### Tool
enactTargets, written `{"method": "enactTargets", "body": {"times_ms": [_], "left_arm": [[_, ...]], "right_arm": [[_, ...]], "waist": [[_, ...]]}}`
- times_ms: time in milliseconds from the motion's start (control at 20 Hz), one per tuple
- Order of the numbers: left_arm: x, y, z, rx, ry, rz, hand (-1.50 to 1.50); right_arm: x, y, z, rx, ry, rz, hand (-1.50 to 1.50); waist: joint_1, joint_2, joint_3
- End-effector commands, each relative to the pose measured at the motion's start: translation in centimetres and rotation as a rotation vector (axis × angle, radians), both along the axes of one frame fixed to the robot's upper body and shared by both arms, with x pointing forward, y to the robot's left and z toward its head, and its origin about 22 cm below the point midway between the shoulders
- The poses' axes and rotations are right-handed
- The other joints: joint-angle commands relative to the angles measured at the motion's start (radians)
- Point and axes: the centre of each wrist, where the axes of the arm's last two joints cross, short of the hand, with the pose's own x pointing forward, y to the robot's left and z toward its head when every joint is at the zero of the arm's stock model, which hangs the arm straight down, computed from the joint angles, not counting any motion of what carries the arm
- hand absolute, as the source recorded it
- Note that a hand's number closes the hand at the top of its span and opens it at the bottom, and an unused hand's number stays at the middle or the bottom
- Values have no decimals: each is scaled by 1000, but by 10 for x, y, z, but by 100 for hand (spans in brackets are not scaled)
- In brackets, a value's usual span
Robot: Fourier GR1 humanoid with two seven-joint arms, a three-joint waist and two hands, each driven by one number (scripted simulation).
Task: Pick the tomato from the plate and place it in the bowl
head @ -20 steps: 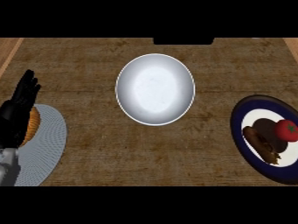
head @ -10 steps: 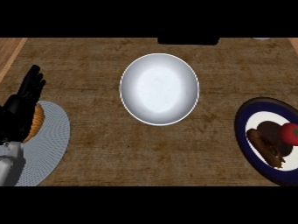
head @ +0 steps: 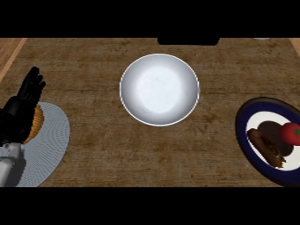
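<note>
While our left hand [head: 13,117] rests open at far left, the tomato [head: 294,133] lies past the bowl [head: 159,90] on the right-hand plate [head: 269,104]

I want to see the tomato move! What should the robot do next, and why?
Probably bring the right hand, now out of view, in over the tomato. It lies on the plate at the right, untouched, and the left hand rests open far at the left.

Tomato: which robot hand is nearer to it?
Only the left hand shows, open over the grey plate at far left, across the bowl from the tomato. The right hand is out of view, so no comparison.
</note>
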Motion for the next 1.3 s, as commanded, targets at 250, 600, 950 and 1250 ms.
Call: {"method": "enactTargets", "body": {"times_ms": [250,600,950,1250], "left_arm": [[12,1,1,12,0,9,0],[11,15,4,6,12,16,0],[-17,6,-10,-12,15,3,0],[-12,-1,-7,1,6,19,0]], "right_arm": [[12,8,-40,-139,22,68,-150],[18,6,-62,-180,-14,52,-150],[27,38,-91,-112,64,43,-150],[16,35,-97,-111,47,31,-150]], "waist": [[-20,-2,0],[-19,-3,0],[-15,-4,0],[-20,-5,0]]}}
